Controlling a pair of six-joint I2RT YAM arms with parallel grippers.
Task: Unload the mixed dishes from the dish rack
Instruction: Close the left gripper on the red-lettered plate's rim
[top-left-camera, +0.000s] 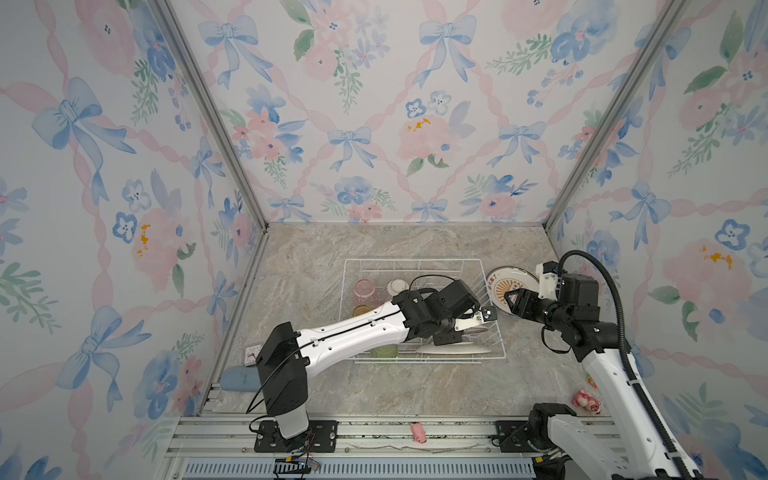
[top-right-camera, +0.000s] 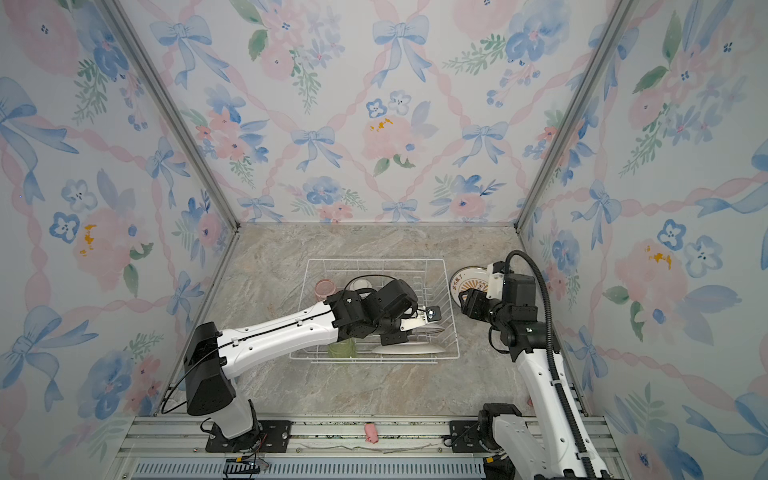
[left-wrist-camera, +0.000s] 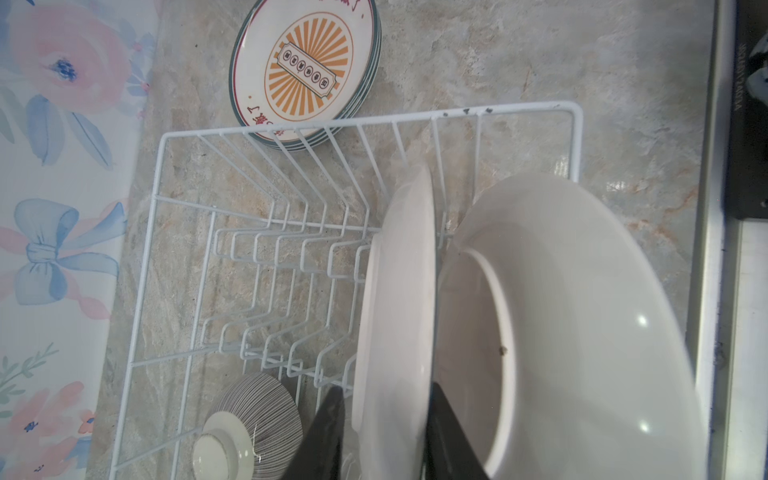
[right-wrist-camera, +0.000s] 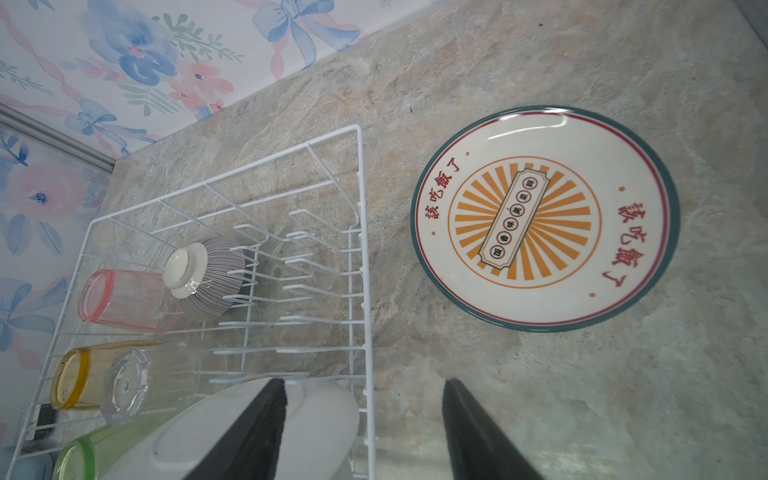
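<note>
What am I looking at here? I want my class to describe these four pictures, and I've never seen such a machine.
Two robot arms reach over a table, each ending in a two-fingered gripper. Two pictures look down from overhead; two come from wrist cameras. A white wire dish rack holds two upright plates, four tumblers and an upturned striped bowl. Beside it lies a plate stack. The left gripper straddles one upright plate; whether it pinches yet is unclear. The right gripper is open, empty.

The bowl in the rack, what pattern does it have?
The bowl has fine dark stripes and a white foot; clearest in the right wrist view.
</note>
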